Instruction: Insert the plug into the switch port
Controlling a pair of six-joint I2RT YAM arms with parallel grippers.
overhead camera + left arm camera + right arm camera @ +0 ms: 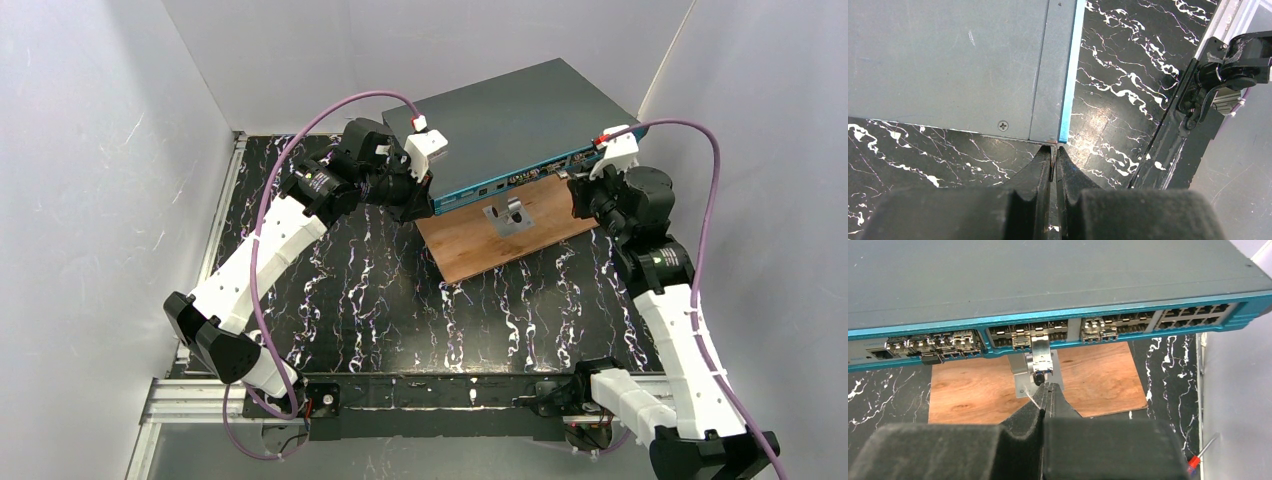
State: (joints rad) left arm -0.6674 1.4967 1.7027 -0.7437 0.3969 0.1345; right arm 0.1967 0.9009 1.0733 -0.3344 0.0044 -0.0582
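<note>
White walls (pixel 100 150) close in a black counter (pixel 330 300) veined with white. The switch (pixel 510 120), a flat dark grey box, lies toward 12 o'clock on the counter, and its teal front strip (pixel 515 180) faces the arms. Directly at its 6 o'clock a brown wooden board (pixel 470 245) lies flat, its far edge at the strip. A small metal bracket (pixel 500 222) stands on the board near that edge.

The left hand (pixel 1054 150) is at the 9 o'clock end of the strip. Its fingers are nearly closed, with a narrow gap and a thin edge of the switch between them, and their tips touch the bottom front corner of the switch. A screw (pixel 1003 126) sits in the side wall just at 12 o'clock of that corner.

The right hand (pixel 1046 387) comes in from the 3 o'clock side, low over the board and facing the rows of ports (pixel 1198 315). Its fingers are brought fully together. Their tips meet right at the near end of the plug (pixel 1040 352), a short silver metal piece. The plug runs from the fingertips toward 12 o'clock, in front of the bracket, up to the middle group of ports. Its far end lies against that row. Whether it is seated in a socket, and whether the fingertips pinch its end or only touch it, cannot be told.
</note>
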